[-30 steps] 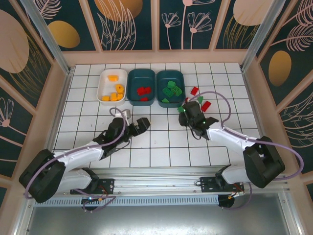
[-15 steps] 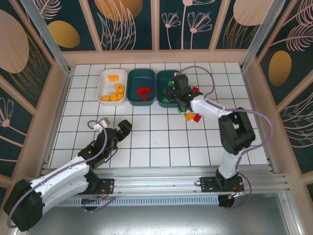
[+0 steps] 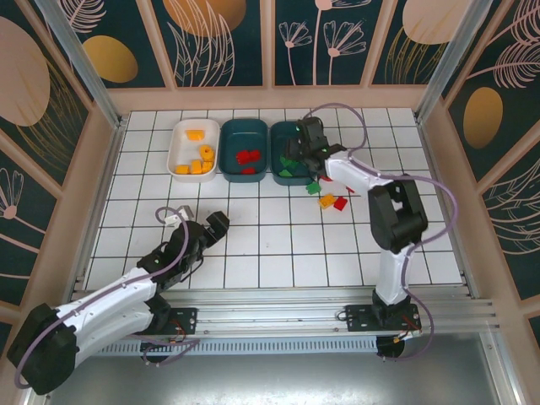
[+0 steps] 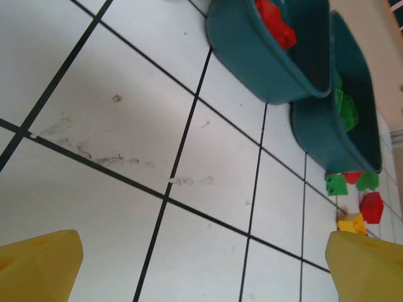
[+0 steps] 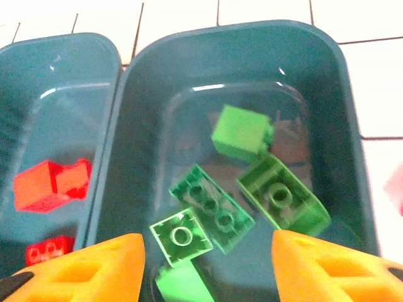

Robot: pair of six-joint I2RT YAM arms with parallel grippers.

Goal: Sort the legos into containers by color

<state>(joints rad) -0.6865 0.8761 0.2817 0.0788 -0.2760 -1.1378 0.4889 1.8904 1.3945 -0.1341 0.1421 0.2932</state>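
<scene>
Right tool (image 5: pixel 208 267) hangs released, fingers apart and holding nothing, over the right teal container (image 5: pixel 356 163) of green legos (image 5: pixel 280 201). Red legos (image 5: pixel 50 184) lie in the neighbouring teal container (image 5: pixel 107 75). Loose legos (image 3: pixel 327 200) lie on the desk (image 4: pixel 113 138) nearby. Left tool (image 4: pixel 201 270), also released, is over the desk.

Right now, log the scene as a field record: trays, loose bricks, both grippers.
white tray: orange-yellow bricks
middle teal tray: red bricks
right teal tray: green bricks
loose bricks: green, yellow and red, on the tiles right of the trays
left gripper: open, over bare tiles
right gripper: open, above the right teal tray, holding nothing
</scene>
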